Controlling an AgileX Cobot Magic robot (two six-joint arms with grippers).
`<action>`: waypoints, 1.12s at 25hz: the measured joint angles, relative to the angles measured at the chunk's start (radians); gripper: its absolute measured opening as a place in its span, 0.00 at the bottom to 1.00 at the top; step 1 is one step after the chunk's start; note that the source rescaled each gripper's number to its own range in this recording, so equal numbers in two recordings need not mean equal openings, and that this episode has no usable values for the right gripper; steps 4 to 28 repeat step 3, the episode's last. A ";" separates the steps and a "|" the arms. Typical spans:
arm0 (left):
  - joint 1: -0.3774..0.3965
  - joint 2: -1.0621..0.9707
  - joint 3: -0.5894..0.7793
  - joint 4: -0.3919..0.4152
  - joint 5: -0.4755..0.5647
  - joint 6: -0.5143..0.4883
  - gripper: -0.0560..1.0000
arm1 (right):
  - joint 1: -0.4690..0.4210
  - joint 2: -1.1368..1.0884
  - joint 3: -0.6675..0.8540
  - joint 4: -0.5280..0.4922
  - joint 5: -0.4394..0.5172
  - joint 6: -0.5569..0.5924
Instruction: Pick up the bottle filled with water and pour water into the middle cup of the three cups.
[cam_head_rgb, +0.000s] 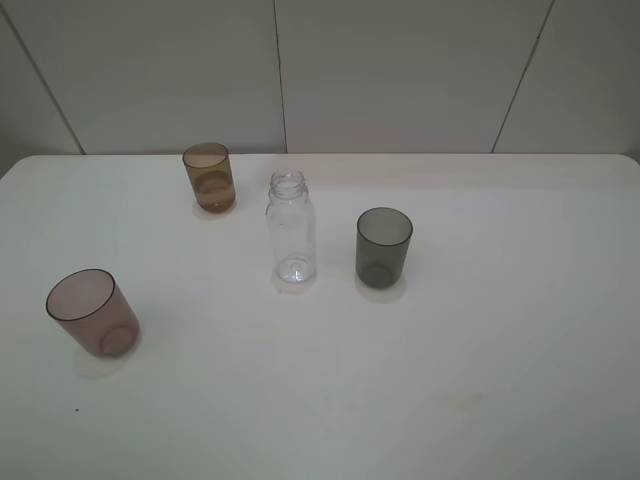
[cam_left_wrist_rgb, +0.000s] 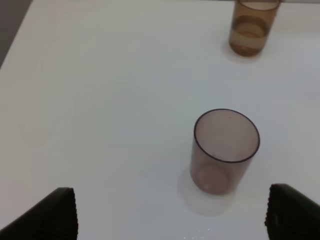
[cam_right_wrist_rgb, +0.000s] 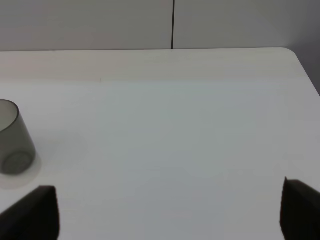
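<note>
Neither arm shows in the high view; both sit back off the near edge of the white surface (cam_head_rgb: 480, 380). Left claw (cam_left_wrist_rgb: 172, 215): fingers spread wide, holding nothing, only the two dark ribbed fingertips (cam_left_wrist_rgb: 55, 215) visible at the frame corners, aimed low across the surface at the pinkish-mauve cup (cam_left_wrist_rgb: 225, 152), which stands between and beyond the tips, not touched. Right claw (cam_right_wrist_rgb: 170, 212): also spread wide and holding nothing, tips at the frame corners, pointing over bare surface toward the far right corner, with the dark grey cup (cam_right_wrist_rgb: 12, 137) off to one side. The bottle (cam_head_rgb: 291, 228) stands upright, uncapped, near the middle of the surface, toward the far edge. The amber cup (cam_head_rgb: 209, 177) is upright close to the far edge, left of the bottle and apart from it; a band shows partway up its wall. The grey cup stands just right of the bottle, not touching. The mauve cup sits well apart toward the near left corner.
</note>
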 joint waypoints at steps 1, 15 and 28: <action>0.017 0.000 0.000 0.000 0.000 0.001 0.88 | 0.000 0.000 0.000 0.000 0.000 0.000; 0.028 0.000 0.000 0.000 0.000 0.001 0.88 | 0.000 0.000 0.000 0.000 0.000 0.000; 0.028 0.000 0.000 0.000 0.000 0.001 0.88 | 0.000 0.000 0.000 0.000 0.000 0.000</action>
